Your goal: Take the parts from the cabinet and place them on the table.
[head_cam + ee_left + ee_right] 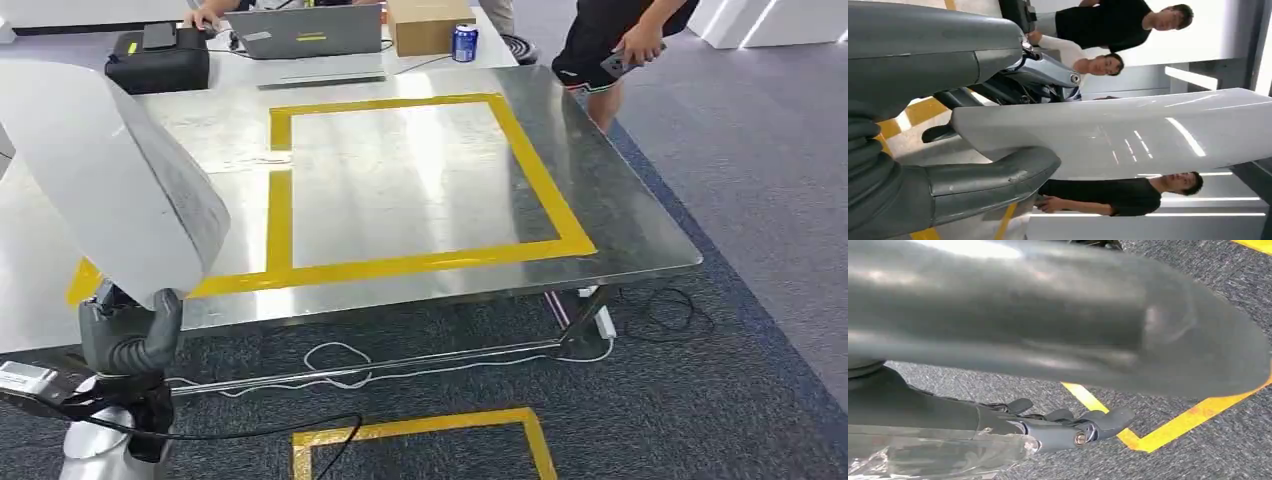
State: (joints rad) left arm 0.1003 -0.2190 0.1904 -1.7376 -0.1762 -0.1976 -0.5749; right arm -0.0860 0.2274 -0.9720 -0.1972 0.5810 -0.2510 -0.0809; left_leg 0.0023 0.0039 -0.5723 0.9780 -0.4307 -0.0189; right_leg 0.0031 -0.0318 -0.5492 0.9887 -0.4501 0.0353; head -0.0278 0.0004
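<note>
White and glossy, the curved panel part (110, 170) is held up by the left hand (128, 335) just short of the near left corner of the steel worktop (640, 235); its upper end leans over that corner and over the near left stretch of the yellow tape square (420, 262) marked on the worktop. The left wrist view shows the grip plainly: the thick grey thumb (998, 177) lies across one face of the part (1128, 132) while the darker fingers (998, 92) reach round the other face, so the part is clamped near one end and the long free end stands out beyond the hand. Holding it by the end seems to leave the rest clear to be lowered flat inside the tape square, which looks like the intended spot. The part is not yet on the worktop, so the carry looks nearly done and the set-down remains. The right hand (1083, 427) hangs low over the grey carpet (1198, 450), beside a yellow tape corner on the floor; its dark fingers look loosely curled with nothing between them, though the view is too oblique to be sure. A person (625, 45) stands by the far right corner of the worktop.
</note>
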